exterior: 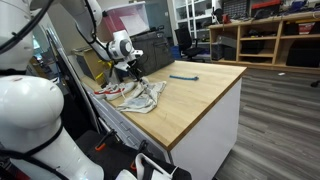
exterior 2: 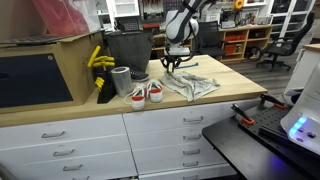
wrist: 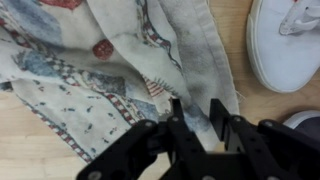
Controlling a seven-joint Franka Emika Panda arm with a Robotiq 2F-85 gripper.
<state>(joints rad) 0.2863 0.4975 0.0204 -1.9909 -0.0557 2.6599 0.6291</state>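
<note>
Cloth (wrist: pixel 90 70): cut off by the wrist view's top and left edges.
Shoe (wrist: pixel 285 45): cropped at top and right.
Second shoe (wrist: pixel 308 120): only a sliver shows at the right edge.
Jaws: whether they pinch any fabric cannot be told.
Blue item (exterior: pixel 183 76): on the desk (exterior: pixel 200 105) near its far edge, too small to identify.

The crumpled cream cloth (wrist: pixel 90 70) carries small blue and red prints; the white canvas sneaker (wrist: pixel 290 45) lies plain on the pale tan wooden table (wrist: pixel 30 150).

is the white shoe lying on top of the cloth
No, in the wrist view the white shoe rests on the bare wooden table beside the cloth, not on it.
</note>
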